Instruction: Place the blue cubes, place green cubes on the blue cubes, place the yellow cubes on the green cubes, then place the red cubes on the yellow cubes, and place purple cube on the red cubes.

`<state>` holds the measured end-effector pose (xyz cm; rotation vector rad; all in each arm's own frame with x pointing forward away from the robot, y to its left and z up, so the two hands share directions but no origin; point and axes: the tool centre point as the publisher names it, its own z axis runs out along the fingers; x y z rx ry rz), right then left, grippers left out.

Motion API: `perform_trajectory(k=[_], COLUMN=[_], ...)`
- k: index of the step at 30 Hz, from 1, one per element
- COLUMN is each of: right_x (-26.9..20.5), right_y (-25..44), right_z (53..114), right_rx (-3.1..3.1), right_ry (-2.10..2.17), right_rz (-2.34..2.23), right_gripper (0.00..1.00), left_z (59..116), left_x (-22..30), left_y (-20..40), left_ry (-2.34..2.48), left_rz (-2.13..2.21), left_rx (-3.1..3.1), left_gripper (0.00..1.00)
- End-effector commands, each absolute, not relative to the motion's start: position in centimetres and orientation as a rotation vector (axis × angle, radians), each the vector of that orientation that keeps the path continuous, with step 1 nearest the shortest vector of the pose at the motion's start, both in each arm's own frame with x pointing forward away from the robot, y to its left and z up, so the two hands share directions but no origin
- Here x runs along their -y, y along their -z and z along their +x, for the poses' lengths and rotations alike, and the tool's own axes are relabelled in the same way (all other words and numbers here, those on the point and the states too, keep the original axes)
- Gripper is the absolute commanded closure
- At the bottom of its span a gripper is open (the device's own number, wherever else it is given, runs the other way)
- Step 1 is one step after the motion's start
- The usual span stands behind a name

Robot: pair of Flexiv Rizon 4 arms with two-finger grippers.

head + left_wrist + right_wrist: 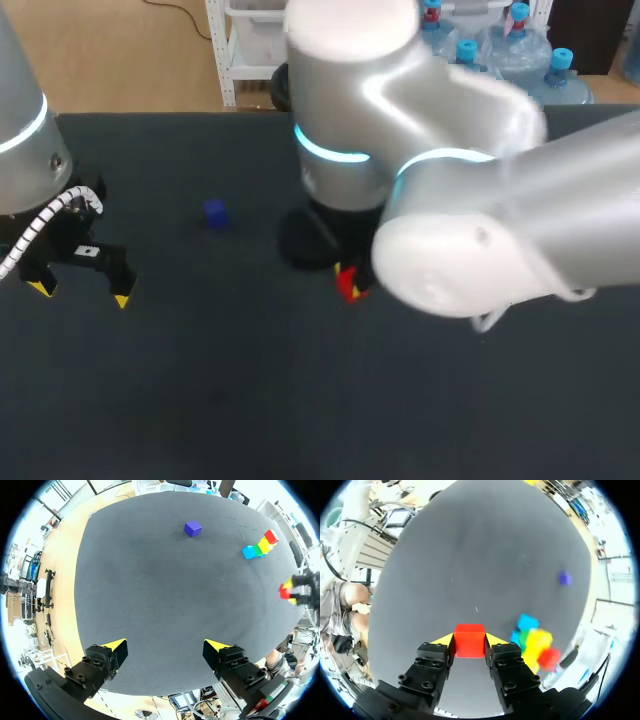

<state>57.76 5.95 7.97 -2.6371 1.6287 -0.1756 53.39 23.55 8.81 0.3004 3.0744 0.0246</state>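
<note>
By my reading the build is most of the way up. Across the table [150,605] from the left end effector [165,647] stands a stack [260,546]. It has blue cubes [248,552] at the base, then a green cube [257,549], yellow cubes [264,544] and a stacked red cube [271,536] on top.

The right end effector [470,641] is clenched on a held red cube [469,636], with one finger pressed to each side, and the stack is just beside it. In the head view this cube peeps out from under the right arm just right of the frame's centre, and the arm hides the stack. The purple cube [215,212] sits alone on the table, left of centre in the upper half of the head view, well apart from the stack and both end effectors. The left end effector is released, its fingers wide apart with nothing between them, at the left edge of the head view.

What seems left is to seat the held red cube on the red layer, then cap it with the purple cube.

Counted, there are two red cubes and one purple. Two each of blue and yellow show, and one green. I cannot tell whether a twin of the green one is hidden behind.
</note>
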Motion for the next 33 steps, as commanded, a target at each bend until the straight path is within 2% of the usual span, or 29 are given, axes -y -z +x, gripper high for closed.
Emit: perform_trajectory(k=[1, 15, 23, 33], right_x=[-2.8, -2.0, -0.3, -1.8], right_y=[-11.1, -11.9, -13.4, -14.1], right_z=[58.0, 58.6, 62.5, 64.4], right_rx=[-1.592, -1.574, -1.714, -1.715], right_ry=[0.265, 0.222, 0.21, 0.185], right_rz=[-2.542, -2.53, -2.391, -2.404], right_gripper=[1.0, 1.0, 1.0, 1.0], left_z=[53.5, 53.5, 53.5, 53.5], left_x=[-23.6, -23.6, -23.6, -23.6], left_y=[-8.8, -8.8, -8.8, -8.8], left_ry=[-0.024, -0.024, -0.024, -0.024], left_rz=[0.303, 0.303, 0.303, 0.303], left_rx=[-3.077, -3.077, -3.077, -3.077], left_gripper=[0.0, 0.0, 0.0, 0.0])
